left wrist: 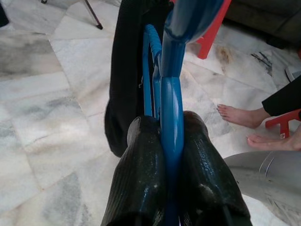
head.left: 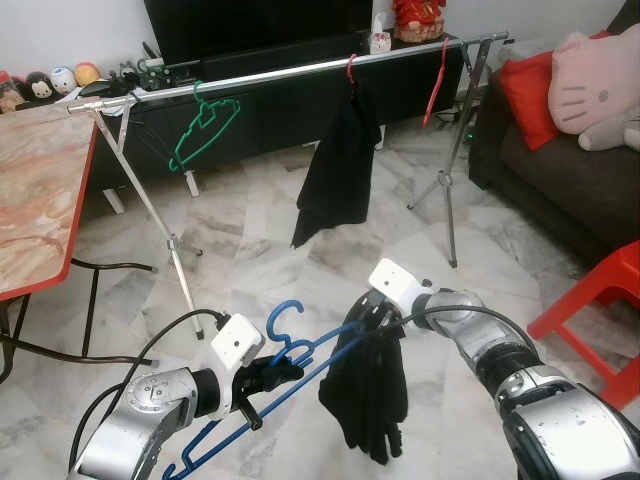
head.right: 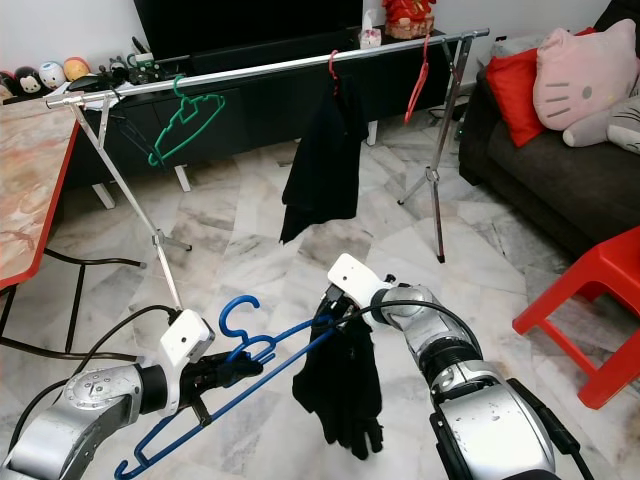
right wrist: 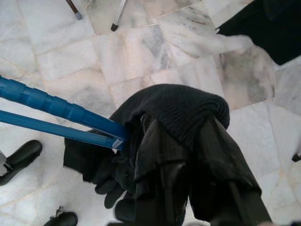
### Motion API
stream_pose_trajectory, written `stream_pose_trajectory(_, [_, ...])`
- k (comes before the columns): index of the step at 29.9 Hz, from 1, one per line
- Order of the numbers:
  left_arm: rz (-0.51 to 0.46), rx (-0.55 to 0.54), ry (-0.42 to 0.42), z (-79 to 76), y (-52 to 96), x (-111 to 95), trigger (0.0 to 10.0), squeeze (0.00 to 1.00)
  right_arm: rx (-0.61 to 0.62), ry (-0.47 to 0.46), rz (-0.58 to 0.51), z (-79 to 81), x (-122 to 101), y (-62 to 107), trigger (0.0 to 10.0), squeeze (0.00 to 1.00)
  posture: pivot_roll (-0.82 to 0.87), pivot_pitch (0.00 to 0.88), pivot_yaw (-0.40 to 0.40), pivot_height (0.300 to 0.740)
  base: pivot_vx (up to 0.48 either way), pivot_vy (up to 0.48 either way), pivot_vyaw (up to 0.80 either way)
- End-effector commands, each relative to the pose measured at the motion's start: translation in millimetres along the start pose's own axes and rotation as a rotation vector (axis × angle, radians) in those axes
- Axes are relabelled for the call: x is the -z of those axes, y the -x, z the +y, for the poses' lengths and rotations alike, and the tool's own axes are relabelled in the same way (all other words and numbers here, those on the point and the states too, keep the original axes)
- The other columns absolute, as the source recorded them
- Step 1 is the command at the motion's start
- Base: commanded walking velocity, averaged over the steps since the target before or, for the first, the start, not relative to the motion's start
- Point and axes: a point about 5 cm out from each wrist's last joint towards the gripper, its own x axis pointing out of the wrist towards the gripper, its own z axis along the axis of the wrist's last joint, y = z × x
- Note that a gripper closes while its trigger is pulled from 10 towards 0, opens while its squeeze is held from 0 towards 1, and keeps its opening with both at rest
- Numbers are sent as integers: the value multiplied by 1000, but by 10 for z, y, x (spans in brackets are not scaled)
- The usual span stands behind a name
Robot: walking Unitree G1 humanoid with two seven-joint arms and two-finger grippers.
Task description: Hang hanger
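Low in front of me I hold a blue plastic hanger (head.left: 290,375) with a black garment (head.left: 368,395) draped over its right end. My left gripper (head.left: 268,378) is shut on the hanger near its hook, the blue bar pinched between its fingers (left wrist: 141,183). My right gripper (head.left: 372,325) is at the hanger's other end, its fingers closed on the black cloth (right wrist: 178,113). Ahead stands a silver clothes rail (head.left: 290,72) on tripod legs.
On the rail hang a green hanger (head.left: 205,125), a black garment on a red hanger (head.left: 340,165) and a bare red hanger (head.left: 437,80). A red-edged table (head.left: 40,190) stands left, a dark sofa (head.left: 570,180) and red chair (head.left: 600,300) right. A person's bare feet (left wrist: 244,117) are nearby.
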Motion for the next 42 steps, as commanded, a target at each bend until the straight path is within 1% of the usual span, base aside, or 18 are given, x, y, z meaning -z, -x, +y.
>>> stream_pose_trajectory(1, [7,3,-32,7,-25,-32,10000,0,-23,28,-69,-14,-191,-8,10000,0,-104,0,36,740,0,0,0])
stream_pose_trajectory(3, [7,9,-28,1,-45,-29,10000,0,-48,34,-81,-3,-214,-7,10000,0,-107,0,37,740,0,0,0])
stream_pose_trajectory(9, [28,6,-33,-1,-72,-4,10000,0,-62,35,-105,-36,-267,19,10000,0,-107,0,37,740,0,0,0])
stream_pose_trajectory(11, [69,-58,-55,70,-80,55,10000,0,-55,28,-124,-76,-321,39,10000,0,-107,0,37,740,0,0,0])
stream_pose_trajectory(14, [80,-126,-62,148,-80,90,10000,0,-35,21,-133,-117,-350,57,10000,0,-111,0,37,740,0,0,0])
stream_pose_trajectory(19, [84,-144,-54,166,-67,119,10000,0,4,-1,-128,-165,-336,76,10000,0,-109,0,35,740,0,0,0])
stream_pose_trajectory(24, [85,-147,-58,170,-75,125,10000,0,5,-3,-128,-166,-335,77,10000,0,-109,0,35,740,0,0,0])
stream_pose_trajectory(28, [60,-150,-54,151,-109,133,10000,0,-48,22,-156,-116,-406,62,10000,0,-111,0,29,740,0,0,0])
stream_pose_trajectory(32, [48,-152,-56,154,-121,110,10000,0,-57,28,-156,-93,-410,49,10000,0,-111,0,29,740,0,0,0])
stream_pose_trajectory(38, [36,-234,-71,242,-133,101,10000,0,-79,34,-167,-62,-441,40,10000,0,-110,0,28,740,0,0,0])
stream_pose_trajectory(40, [39,-291,-76,312,-129,85,10000,0,-78,34,-165,-58,-432,39,10000,0,-111,0,28,740,0,0,0])
stream_pose_trajectory(42, [47,-307,-81,336,-118,85,10000,0,-77,33,-163,-59,-423,40,10000,0,-111,0,28,740,0,0,0])
